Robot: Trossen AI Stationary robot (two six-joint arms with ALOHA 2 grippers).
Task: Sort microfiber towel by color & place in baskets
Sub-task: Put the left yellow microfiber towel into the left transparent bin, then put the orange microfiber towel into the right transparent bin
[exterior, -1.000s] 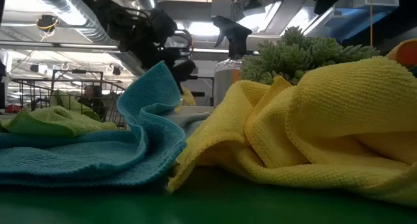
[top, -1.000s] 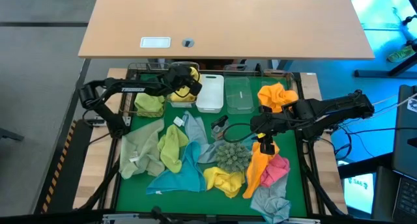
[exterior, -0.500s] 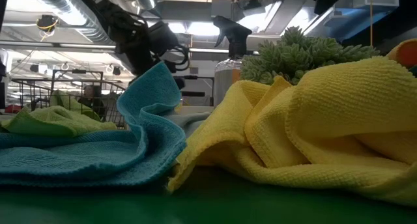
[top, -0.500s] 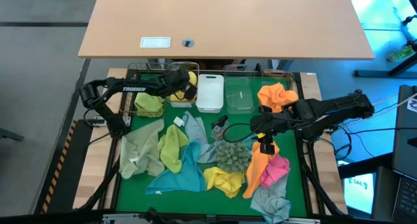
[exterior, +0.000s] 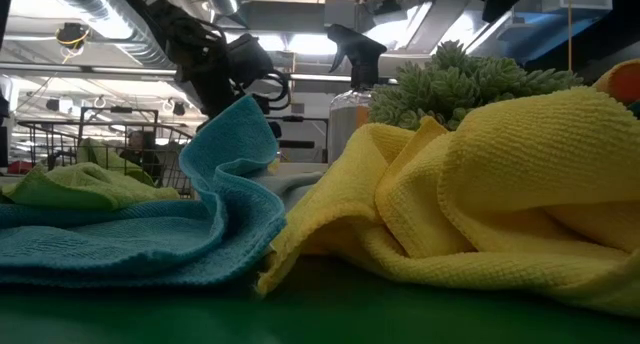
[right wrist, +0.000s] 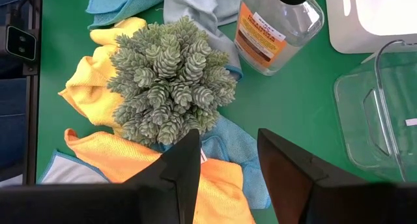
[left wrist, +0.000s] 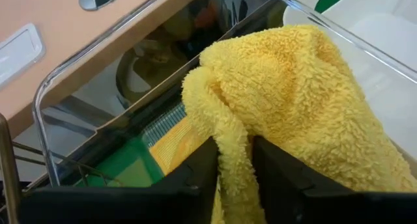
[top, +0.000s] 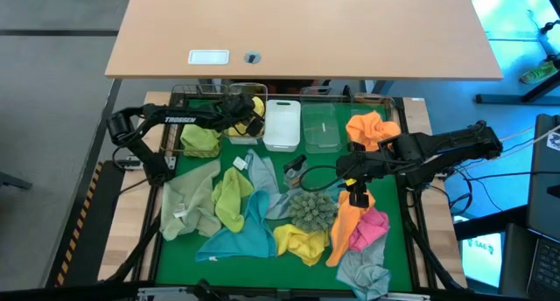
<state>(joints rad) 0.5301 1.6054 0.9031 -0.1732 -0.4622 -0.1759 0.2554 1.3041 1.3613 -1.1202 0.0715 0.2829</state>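
The left gripper sits over a clear basket at upper left, its narrow jaws around a yellow towel. The right gripper hangs open and empty above the orange towel at centre right.

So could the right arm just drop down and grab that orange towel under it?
Probably yes. The right tool hangs open high above the orange towel, with nothing lying over that part of the cloth. The spiky ball sits close beside it, so a finger might brush it.
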